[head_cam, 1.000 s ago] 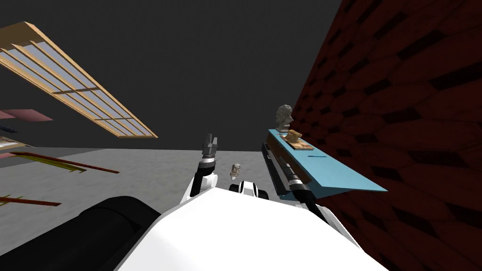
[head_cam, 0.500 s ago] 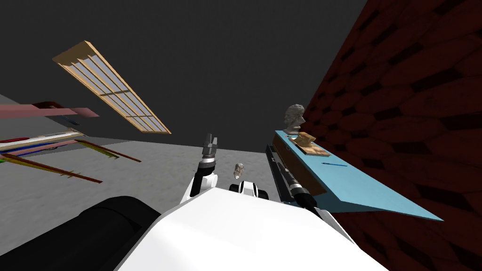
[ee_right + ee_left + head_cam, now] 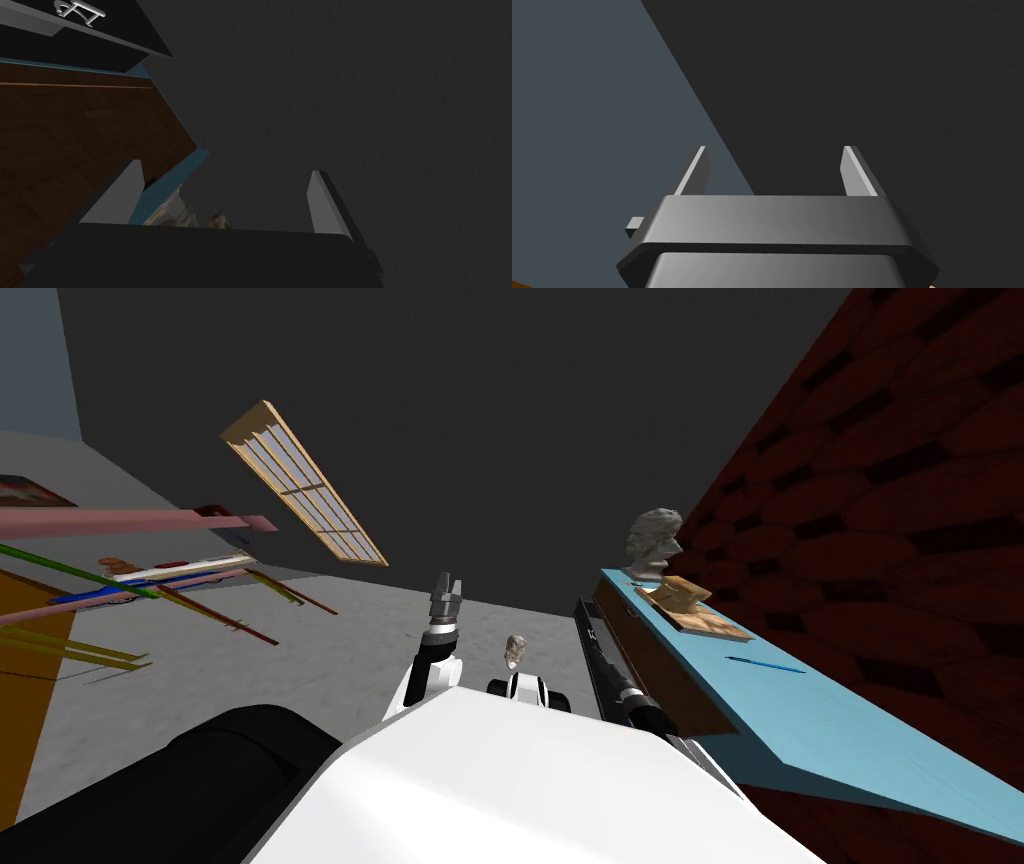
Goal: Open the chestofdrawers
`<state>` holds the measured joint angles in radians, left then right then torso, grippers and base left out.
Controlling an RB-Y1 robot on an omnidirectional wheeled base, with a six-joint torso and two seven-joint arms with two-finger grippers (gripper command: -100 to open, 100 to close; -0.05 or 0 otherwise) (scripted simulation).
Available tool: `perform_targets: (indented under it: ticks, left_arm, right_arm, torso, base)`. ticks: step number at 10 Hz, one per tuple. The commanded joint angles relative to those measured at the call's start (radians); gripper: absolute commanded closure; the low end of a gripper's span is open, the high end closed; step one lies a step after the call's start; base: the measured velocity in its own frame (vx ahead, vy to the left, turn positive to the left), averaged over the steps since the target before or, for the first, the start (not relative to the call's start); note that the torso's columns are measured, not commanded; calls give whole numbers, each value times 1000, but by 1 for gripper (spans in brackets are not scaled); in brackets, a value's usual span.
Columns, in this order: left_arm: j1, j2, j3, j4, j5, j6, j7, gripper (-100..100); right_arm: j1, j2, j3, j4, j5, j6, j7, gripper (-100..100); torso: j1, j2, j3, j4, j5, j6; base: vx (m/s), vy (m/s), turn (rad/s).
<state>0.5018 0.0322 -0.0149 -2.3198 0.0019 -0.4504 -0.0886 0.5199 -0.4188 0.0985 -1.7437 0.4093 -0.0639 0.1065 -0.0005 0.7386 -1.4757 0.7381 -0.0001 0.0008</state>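
Observation:
The chest of drawers [image 3: 800, 708] has a blue top and stands along the dark red brick wall on my right. Its black drawer front [image 3: 598, 663] stands out from the body, with a brown wooden surface [image 3: 660, 673] between the two. My right forearm [image 3: 632, 696] lies along that front. In the right wrist view, the right gripper [image 3: 223, 167] is open and empty. It sits just off the chest's blue corner [image 3: 170, 180], beside the brown wood [image 3: 75, 140]. A silver handle [image 3: 80, 10] shows on the black front [image 3: 100, 40]. My left gripper [image 3: 446, 588] is raised ahead of me, open and empty [image 3: 774, 148].
On the chest top are a grey bust [image 3: 655, 540], a wooden piece on a flat board [image 3: 690, 606] and a blue pen [image 3: 765, 664]. A small bust [image 3: 515, 650] lies on the grey floor ahead. Pink, red and green planks [image 3: 150, 578] are on the left, and a window [image 3: 305, 483] is in the dark wall.
My view has swung, so the window and planks slid right and the chest now reaches further toward the bottom right. The brown gap behind the black front looks wider. The left arm looks unmoved; the right arm has sunk a little.

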Motion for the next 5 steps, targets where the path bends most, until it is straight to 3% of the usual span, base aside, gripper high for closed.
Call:
perform_targets:
  ticks: [1, 3, 4, 5]
  left_arm:
    - [0, 0, 0, 0, 0, 0, 0, 0]
    - [0, 0, 0, 0, 0, 0, 0, 0]
    - [0, 0, 0, 0, 0, 0, 0, 0]
    - [0, 0, 0, 0, 0, 0, 0, 0]
  right_arm:
    - [3, -55, 18, 90, 74, 39, 12, -100]
    - [3, -55, 18, 124, 88, 39, 12, -100]
    - [0, -85, 28, 161, 130, 62, 16, -100]
    - [0, -85, 28, 184, 130, 62, 16, -100]
  torso:
    - [1, 0, 0, 0, 0, -2]
    - [1, -1, -1, 0, 0, 0]
    - [0, 0, 0, 0, 0, 0]
    - [1, 0, 0, 0, 0, -2]
  base:
    - [26, 29, 436]
    - [19, 17, 111]
    - [14, 21, 379]
    - [15, 12, 158]
